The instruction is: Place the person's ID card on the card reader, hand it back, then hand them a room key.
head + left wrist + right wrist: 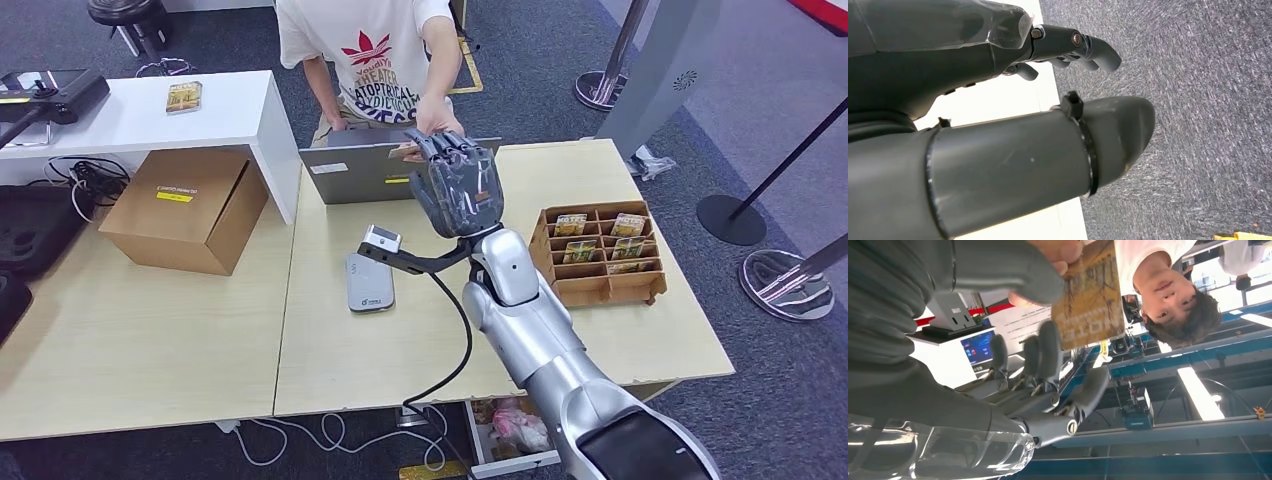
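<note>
My right hand (458, 185) is raised over the far edge of the table toward the person (375, 60). A brown-gold room key card (1090, 300) is at its fingertips, the thumb (1013, 270) and fingers spread apart. The person's hand (437, 118) meets the card (406, 154) from the far side, with fingers (1058, 249) closed on its end. The grey card reader (370, 283) lies flat on the table, left of my forearm, with nothing on it. My left hand (1068, 47) hangs beside a white table edge over carpet, holding nothing, fingers loosely extended.
A grey laptop (355, 172) stands open at the table's far edge, just left of my hand. A wooden divided box (600, 252) with several key cards sits to the right. A cardboard box (185, 210) rests on the left table. Stanchion bases (785, 285) stand on the carpet.
</note>
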`<state>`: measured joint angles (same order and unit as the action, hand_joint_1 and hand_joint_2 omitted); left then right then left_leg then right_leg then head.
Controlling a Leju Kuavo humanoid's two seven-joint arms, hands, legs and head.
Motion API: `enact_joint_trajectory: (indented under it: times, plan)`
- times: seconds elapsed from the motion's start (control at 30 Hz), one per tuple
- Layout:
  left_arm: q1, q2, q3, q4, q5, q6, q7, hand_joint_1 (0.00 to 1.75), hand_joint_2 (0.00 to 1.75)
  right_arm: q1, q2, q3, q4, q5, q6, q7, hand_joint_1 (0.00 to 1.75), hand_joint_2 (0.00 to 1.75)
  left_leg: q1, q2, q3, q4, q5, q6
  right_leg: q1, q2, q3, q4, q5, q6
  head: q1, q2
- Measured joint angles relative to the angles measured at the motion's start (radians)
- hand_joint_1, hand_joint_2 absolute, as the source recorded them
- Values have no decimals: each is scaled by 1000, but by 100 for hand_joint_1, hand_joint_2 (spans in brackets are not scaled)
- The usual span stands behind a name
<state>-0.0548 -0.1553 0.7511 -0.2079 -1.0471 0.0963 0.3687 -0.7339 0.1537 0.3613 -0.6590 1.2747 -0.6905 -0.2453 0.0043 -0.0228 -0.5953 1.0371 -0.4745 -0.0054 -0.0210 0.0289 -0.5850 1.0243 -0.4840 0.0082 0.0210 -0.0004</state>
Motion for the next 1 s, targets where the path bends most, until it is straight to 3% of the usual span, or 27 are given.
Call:
enact_joint_trajectory:
  times: [0.8, 0.93, 1.0]
  plan:
    - [0, 0, 0, 0, -3, 1, 6, 0, 0, -12, 10, 4, 23, 6, 0, 12, 1, 175, 0, 0, 0, 0, 0, 0, 0, 0, 0, 0, 0, 0, 0, 0]
    - [0, 0, 0, 0, -3, 1, 6, 0, 0, -18, 18, 7, 34, 9, 0, 19, 5, 175, 0, 0, 0, 0, 0, 0, 0, 0, 0, 0, 0, 0, 0, 0]
    - [0, -1, 0, 0, -3, 2, 6, 0, 0, -22, 22, 8, 40, 10, 0, 23, 16, 175, 0, 0, 0, 0, 0, 0, 0, 0, 0, 0, 0, 0, 0, 0]
